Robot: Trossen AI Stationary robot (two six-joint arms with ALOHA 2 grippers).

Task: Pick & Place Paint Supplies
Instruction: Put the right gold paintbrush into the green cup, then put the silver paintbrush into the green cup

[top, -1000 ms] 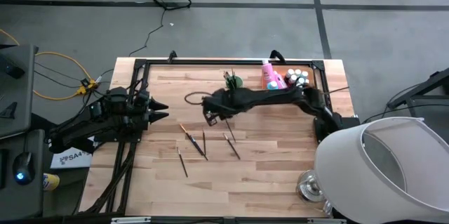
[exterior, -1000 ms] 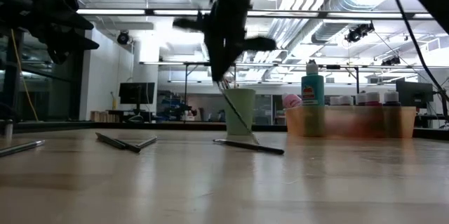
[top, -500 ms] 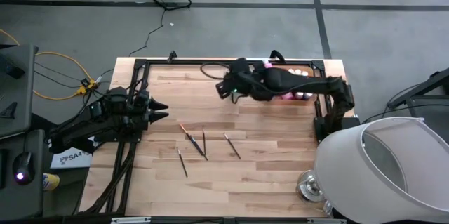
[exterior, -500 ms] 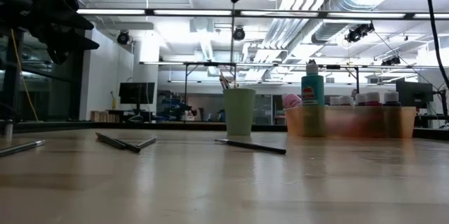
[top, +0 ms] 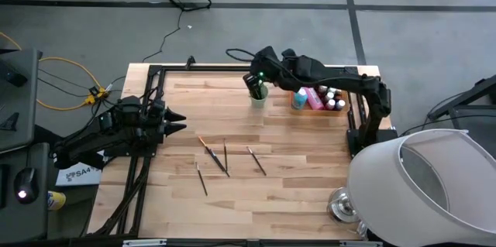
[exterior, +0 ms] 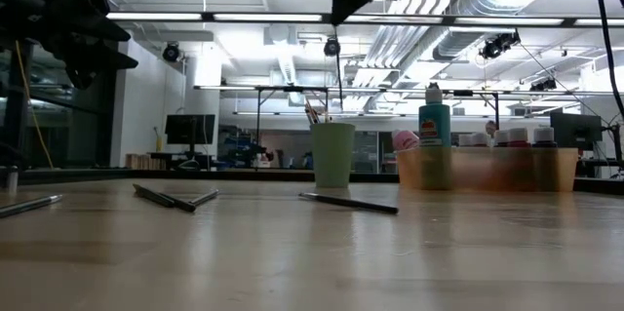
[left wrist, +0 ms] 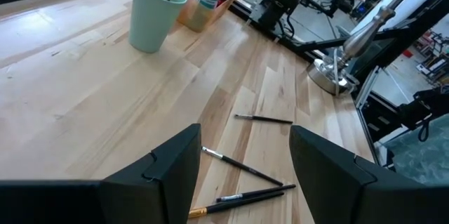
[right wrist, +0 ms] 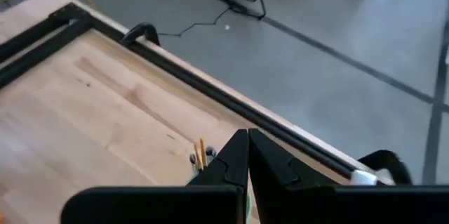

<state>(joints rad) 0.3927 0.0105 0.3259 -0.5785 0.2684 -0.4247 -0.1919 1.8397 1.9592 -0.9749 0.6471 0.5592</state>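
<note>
The right gripper hangs directly above the light green cup, jaws clenched on a thin brush that points straight down into it. The left gripper waits released at the desk's nine o'clock edge, with four loose brushes at its four o'clock.

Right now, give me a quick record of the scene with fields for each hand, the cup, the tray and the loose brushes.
right hand: shut, above the light green cup
left hand: open, waiting at the table's left edge, holding nothing
light green cup: upright, brushes inside
orange tray: holds the paint bottles
loose brushes: several lying flat mid-table
</note>
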